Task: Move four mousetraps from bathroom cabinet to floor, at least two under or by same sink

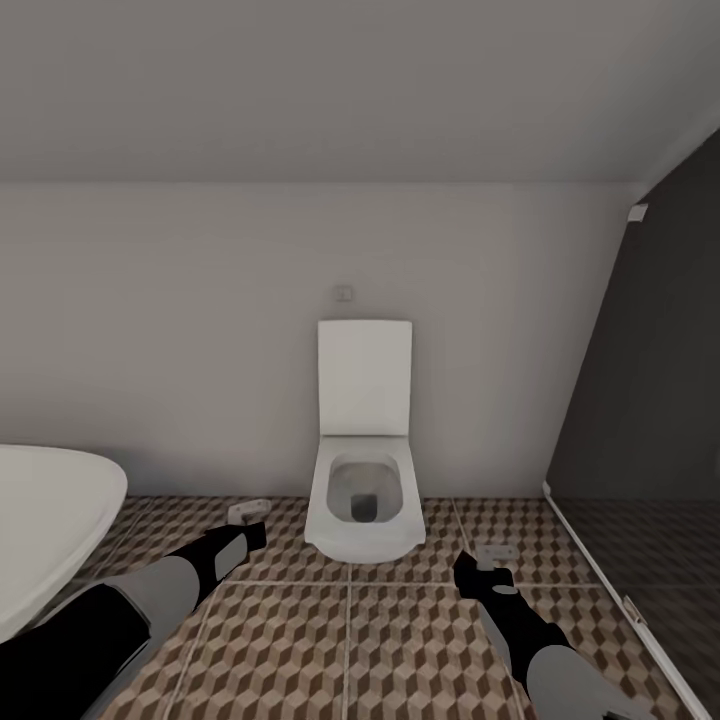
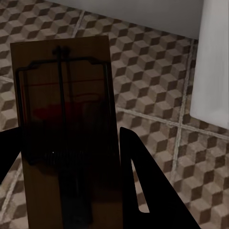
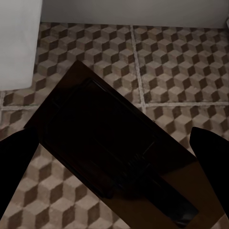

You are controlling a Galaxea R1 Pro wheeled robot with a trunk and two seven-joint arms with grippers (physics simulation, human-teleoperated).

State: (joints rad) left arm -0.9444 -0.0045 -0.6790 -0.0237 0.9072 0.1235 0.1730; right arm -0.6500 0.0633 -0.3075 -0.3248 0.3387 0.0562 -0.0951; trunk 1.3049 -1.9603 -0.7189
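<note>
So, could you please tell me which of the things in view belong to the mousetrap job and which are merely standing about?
Belonging to the job:
- mousetrap in the left gripper
- mousetrap in the right gripper
- bathroom floor, where they must end up
- sink

Just standing about:
- toilet
- dark panel on the right

Head faces toilet [image 1: 362,470]; wrists down at floor [image 1: 350,640]

A white toilet [image 1: 360,480] stands open against the pale far wall [image 1: 170,330]. A white sink [image 1: 45,530] curves in at near left, a dark glass partition [image 1: 650,400] at right.
</note>
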